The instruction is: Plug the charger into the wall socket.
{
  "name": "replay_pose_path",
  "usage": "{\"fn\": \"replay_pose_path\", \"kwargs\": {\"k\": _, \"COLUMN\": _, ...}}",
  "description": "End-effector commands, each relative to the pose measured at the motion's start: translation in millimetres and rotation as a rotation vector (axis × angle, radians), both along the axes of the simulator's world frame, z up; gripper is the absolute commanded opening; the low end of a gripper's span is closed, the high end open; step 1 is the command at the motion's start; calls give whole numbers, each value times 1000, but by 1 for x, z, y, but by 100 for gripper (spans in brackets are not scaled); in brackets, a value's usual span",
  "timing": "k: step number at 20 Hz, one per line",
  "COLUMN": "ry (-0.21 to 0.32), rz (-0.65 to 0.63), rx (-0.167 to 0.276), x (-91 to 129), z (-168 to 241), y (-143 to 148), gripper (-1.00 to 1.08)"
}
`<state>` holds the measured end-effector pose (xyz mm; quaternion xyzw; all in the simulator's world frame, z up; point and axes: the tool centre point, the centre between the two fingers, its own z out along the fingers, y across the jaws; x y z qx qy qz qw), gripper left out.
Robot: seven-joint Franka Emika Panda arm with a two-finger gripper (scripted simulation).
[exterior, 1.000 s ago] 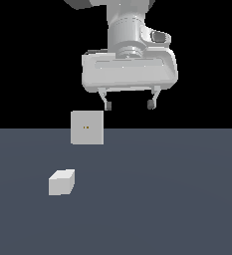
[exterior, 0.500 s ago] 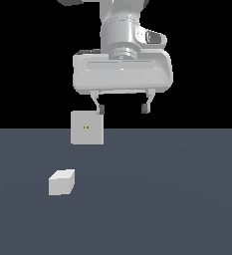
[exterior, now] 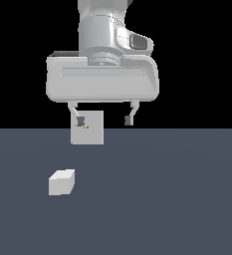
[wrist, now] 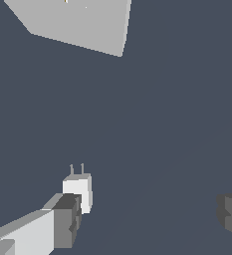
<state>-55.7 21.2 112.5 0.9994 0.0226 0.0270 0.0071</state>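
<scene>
The charger [exterior: 61, 182] is a small white block lying on the dark floor at the exterior view's left; in the wrist view the charger [wrist: 79, 190] shows two thin prongs pointing toward the socket. The wall socket [exterior: 89, 130] is an upright light-grey square plate with two tiny orange dots, farther back; only its lower part shows in the wrist view [wrist: 77, 22]. My gripper [exterior: 104, 120] hangs open above the floor, well above the charger, with nothing between its fingers. One finger [exterior: 79, 120] overlaps the socket in the exterior view.
A flat dark grey floor [exterior: 177, 199] spreads around both objects, with black background behind it.
The gripper has come toward the exterior view's left and lower, looming larger; its finger now overlaps the socket plate. Charger and socket have not moved.
</scene>
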Motion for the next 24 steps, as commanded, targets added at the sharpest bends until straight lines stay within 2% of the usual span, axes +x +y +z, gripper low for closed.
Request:
{"fn": "replay_pose_path", "kwargs": {"k": 1, "ry": -26, "rz": 14, "rx": 6, "x": -7, "z": -8, "y": 11, "gripper": 100}}
{"fn": "replay_pose_path", "kwargs": {"k": 13, "ry": -123, "rz": 65, "rx": 26, "x": -30, "z": -40, "y": 53, "gripper": 100}}
{"fn": "replay_pose_path", "kwargs": {"k": 24, "ry": -150, "rz": 79, "rx": 29, "x": -35, "z": -50, "y": 65, "gripper": 100}}
